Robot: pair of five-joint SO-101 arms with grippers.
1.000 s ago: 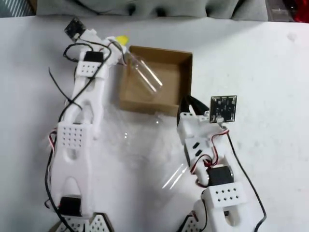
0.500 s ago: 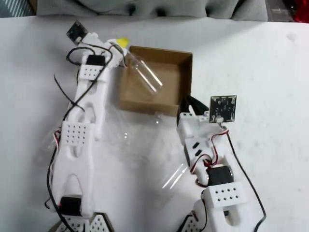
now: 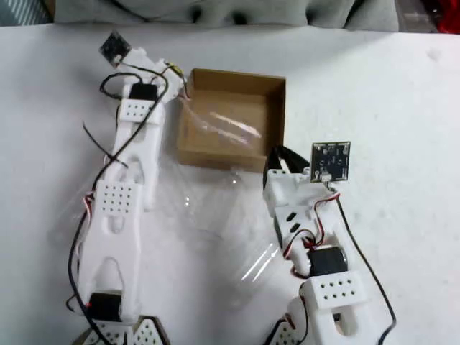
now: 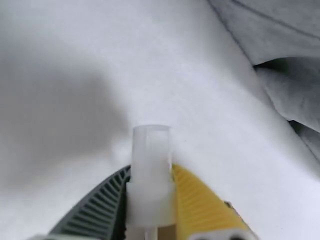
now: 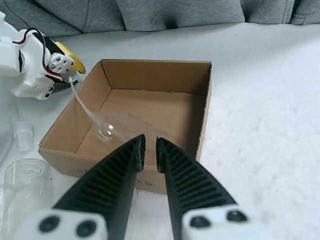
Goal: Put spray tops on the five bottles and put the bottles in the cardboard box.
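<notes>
We see a white tabletop (image 3: 381, 93), matte and slightly grainy, under bright, even light. Beyond the right tool (image 5: 150, 140), past the tabletop's far edge, runs grey upholstered furniture (image 5: 175, 12), its cushions meeting in dark creases. Ahead of the left tool (image 4: 150, 170), grey fabric lies in folds along the tabletop's edge, and a soft grey shadow spreads over the white surface nearer that tool. Well beyond both tools, a striped bluish surface (image 3: 20, 11) sits at one far corner and a dark object with some red (image 3: 430, 14) at the other.
</notes>
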